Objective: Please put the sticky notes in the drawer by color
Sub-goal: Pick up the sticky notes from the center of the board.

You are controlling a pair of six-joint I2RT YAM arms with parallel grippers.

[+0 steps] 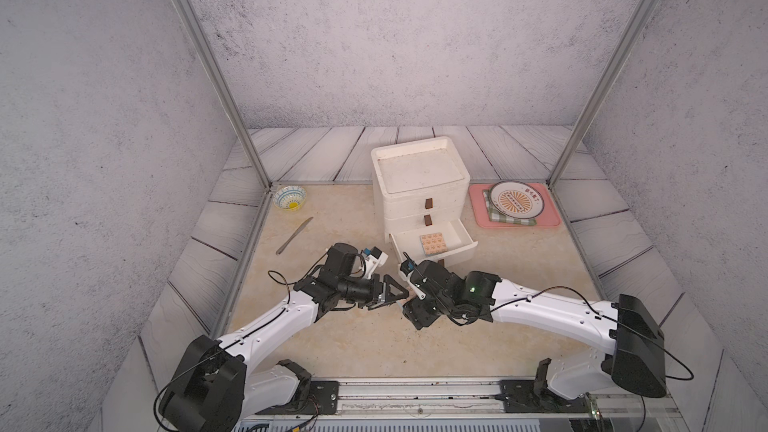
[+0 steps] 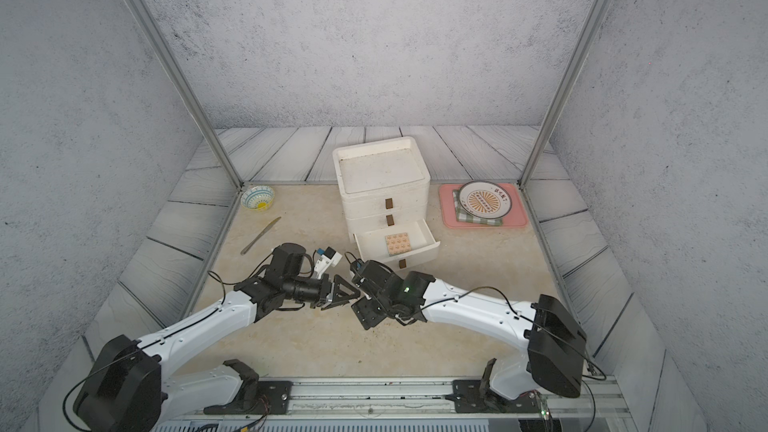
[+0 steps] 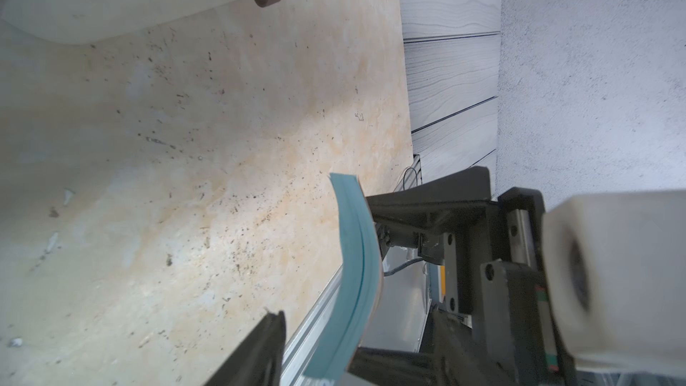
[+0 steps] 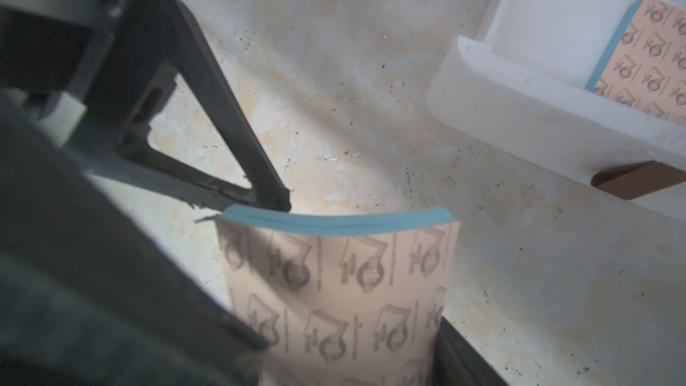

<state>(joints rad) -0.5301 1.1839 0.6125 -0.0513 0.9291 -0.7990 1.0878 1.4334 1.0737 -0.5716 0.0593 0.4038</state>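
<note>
Peach sticky pad (image 4: 334,291) bent, clamped by R gripper (image 4: 350,336); L gripper (image 1: 401,297) tip at pad edge, grip unclear.

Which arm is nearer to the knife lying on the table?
Left. The left arm bends just front-right of the knife; the right arm lies farther right, in front of the open bottom drawer.

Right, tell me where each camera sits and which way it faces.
Top views: high over the base, facing forward-down at the white plastic three-drawer chest; both arms show.
Left wrist: on the left arm, facing the blue-edged peach printed sticky-note pad edge-on; left gripper finger shows.
Right wrist: on right arm, facing the pad's face, bowed in right gripper.
Shared: both wrists see that pad.
</note>
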